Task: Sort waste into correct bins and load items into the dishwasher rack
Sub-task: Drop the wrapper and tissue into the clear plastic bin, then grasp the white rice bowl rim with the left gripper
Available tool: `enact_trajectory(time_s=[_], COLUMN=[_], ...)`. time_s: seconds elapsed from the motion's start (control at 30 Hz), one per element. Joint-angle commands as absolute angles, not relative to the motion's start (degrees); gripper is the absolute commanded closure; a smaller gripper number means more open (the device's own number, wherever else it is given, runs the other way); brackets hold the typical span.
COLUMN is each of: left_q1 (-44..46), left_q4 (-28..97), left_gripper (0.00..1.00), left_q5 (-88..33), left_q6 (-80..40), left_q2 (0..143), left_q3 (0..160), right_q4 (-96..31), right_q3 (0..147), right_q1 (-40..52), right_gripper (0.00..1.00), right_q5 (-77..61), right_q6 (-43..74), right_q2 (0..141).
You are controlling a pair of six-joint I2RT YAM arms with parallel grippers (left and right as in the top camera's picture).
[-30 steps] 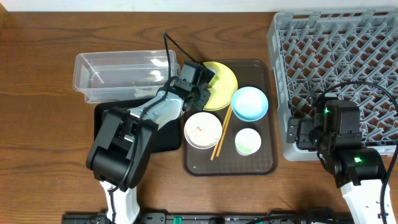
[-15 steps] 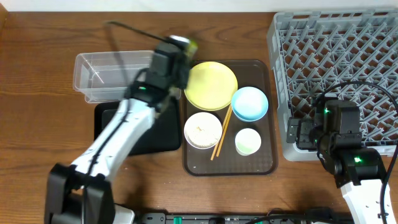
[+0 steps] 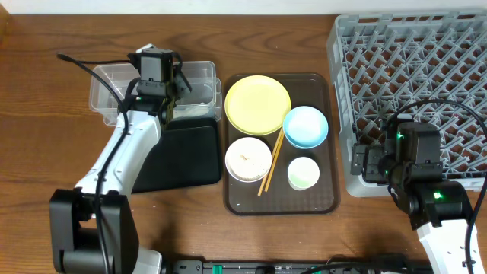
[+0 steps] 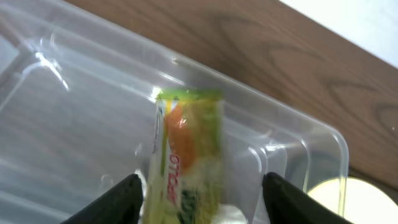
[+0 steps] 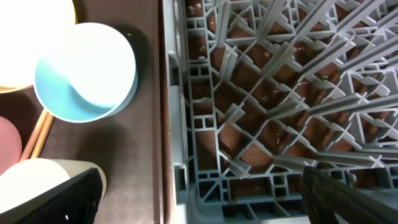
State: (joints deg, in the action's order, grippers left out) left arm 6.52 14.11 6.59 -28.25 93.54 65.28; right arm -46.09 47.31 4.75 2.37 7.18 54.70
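My left gripper (image 3: 161, 90) hovers over the clear plastic tub (image 3: 114, 91), open. In the left wrist view the green-yellow-orange snack wrapper (image 4: 189, 155) shows blurred between the spread fingers, touching neither, with the tub's inside (image 4: 74, 124) behind it. A white bit (image 4: 229, 214) shows under the wrapper. The shallow black tray (image 3: 183, 156) lies just in front of the tub. My right gripper (image 3: 365, 164) stands open and empty over the front left corner of the grey dishwasher rack (image 3: 426, 46). That corner's lattice (image 5: 261, 112) fills most of the right wrist view.
The brown serving tray (image 3: 319, 202) holds the yellow plate (image 3: 257, 104), light-blue bowl (image 3: 305, 125), white bowl with rice scraps (image 3: 248, 158), small white cup (image 3: 303, 173) and chopsticks (image 3: 271, 164). It sits between the bins and the rack.
My left arm swung left from the yellow plate to above the clear tub, carrying the wrapper, and its jaws opened off the wrapper. The right arm has not moved.
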Motion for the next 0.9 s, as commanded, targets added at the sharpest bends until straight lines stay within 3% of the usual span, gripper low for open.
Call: enact_trajectory(time_s=[0.0, 0.13, 0.3, 0.53, 0.87], left_q1=[8.1, 12.5, 22.5, 36.2, 46.4], left_q4=[17.0, 24.6, 30.0, 30.2, 30.4], left_gripper=[0.31, 0.15, 0.13, 0.28, 0.37], left_q5=[6.4, 4.3, 3.4, 3.4, 3.4], left_q6=[-28.2, -28.2, -28.1, -26.2, -28.4], left_q2=[88.8, 84.6, 83.9, 88.4, 99.8], left_q3=[64.8, 64.8, 64.7, 64.7, 64.7], right_q4=[-46.1, -46.1, -46.1, -46.1, -46.2], right_q3=[48.7, 48.7, 48.7, 48.7, 48.7], right_q1=[5.3, 5.3, 5.3, 5.3, 5.3], right_gripper=[0.01, 0.01, 0.01, 0.01, 0.01], right_q5=[2.8, 2.8, 2.8, 2.7, 2.7], right_q6=[6.8, 6.8, 6.8, 6.8, 6.8], right_q2=[54.5, 54.5, 54.5, 54.5, 54.5])
